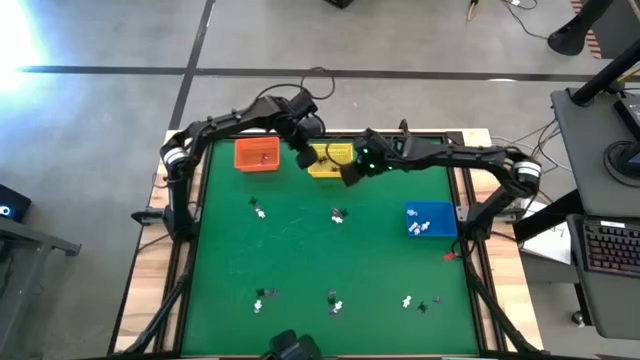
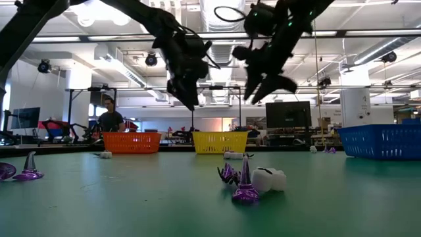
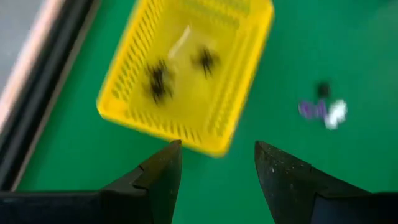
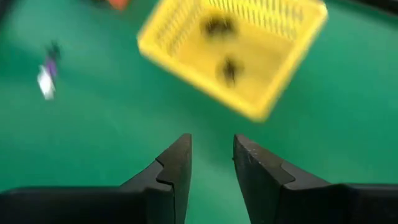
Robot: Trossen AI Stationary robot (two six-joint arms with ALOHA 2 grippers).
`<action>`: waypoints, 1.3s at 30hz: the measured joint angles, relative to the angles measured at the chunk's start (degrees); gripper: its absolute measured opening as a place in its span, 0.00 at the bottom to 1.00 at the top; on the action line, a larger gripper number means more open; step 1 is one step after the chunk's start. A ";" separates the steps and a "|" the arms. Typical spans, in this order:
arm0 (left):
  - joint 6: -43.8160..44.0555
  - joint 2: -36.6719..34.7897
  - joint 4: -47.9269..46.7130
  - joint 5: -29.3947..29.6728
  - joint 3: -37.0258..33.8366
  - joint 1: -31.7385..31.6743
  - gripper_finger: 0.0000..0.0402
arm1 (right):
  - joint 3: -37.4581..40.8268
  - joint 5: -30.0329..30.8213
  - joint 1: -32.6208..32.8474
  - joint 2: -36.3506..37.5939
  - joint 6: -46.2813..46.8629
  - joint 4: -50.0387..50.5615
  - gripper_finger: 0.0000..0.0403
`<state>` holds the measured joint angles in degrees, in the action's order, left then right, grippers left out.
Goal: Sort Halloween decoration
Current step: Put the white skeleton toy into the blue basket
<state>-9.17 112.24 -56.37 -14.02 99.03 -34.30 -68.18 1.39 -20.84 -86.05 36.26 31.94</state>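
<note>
The Halloween trinkets (image 1: 337, 215) lie scattered over the green desk (image 1: 300, 250): small clusters at the frame's centre, left of centre and along the lower edge of the high view. A few black ones already sit in the yellow basket (image 1: 330, 158) at upper centre, and white ones in the blue basket (image 1: 430, 220) at right. The orange basket (image 1: 257, 155) at upper left holds something small too.

In the low view, the nearest cluster shows a glossy purple witch-hat cone (image 2: 245, 181) beside a rounded white piece (image 2: 270, 179). They look like light, rigid moulded plastic, smooth and likely to skid on the felt-like surface. I judge a pinch across the cone's narrow body or the white piece's flanks the safest hold.

Both pincers move well above the desk, beside the yellow mesh basket, empty. The left pincer (image 3: 216, 163) has its fingers about half open. The right pincer (image 4: 211, 155) is parted more narrowly, clamped on nothing.
</note>
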 joint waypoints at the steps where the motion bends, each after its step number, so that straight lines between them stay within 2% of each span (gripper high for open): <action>1: -0.70 -0.02 -1.87 0.00 0.32 0.01 0.46 | -0.16 -0.13 0.68 0.94 -0.70 2.99 0.28; 9: -3.42 -0.54 -11.71 -1.77 0.54 1.45 0.46 | 0.92 0.06 9.21 8.49 4.01 20.81 0.29; 12: -3.99 -1.47 -12.23 -3.83 0.23 2.76 0.46 | 1.97 -0.04 13.48 10.35 7.37 22.49 0.29; 21: -3.99 -6.25 -15.20 -3.98 -1.93 6.13 0.46 | 4.68 -0.51 22.78 12.08 17.80 24.33 0.29; 27: -1.61 -13.92 -16.74 -3.97 -7.67 7.29 0.46 | 5.06 -2.50 28.66 11.63 22.99 24.70 0.29; 32: 3.03 -22.20 -15.61 -3.98 -15.06 8.26 0.46 | 5.06 -2.30 29.74 10.83 23.09 24.39 0.29; 39: 8.08 -33.71 -9.58 -3.91 -27.02 10.05 0.46 | 5.06 -1.26 29.72 7.96 15.03 19.65 0.29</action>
<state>-1.08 78.53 -65.95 -17.93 72.01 -24.25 -63.11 0.12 8.88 -78.10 51.29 51.59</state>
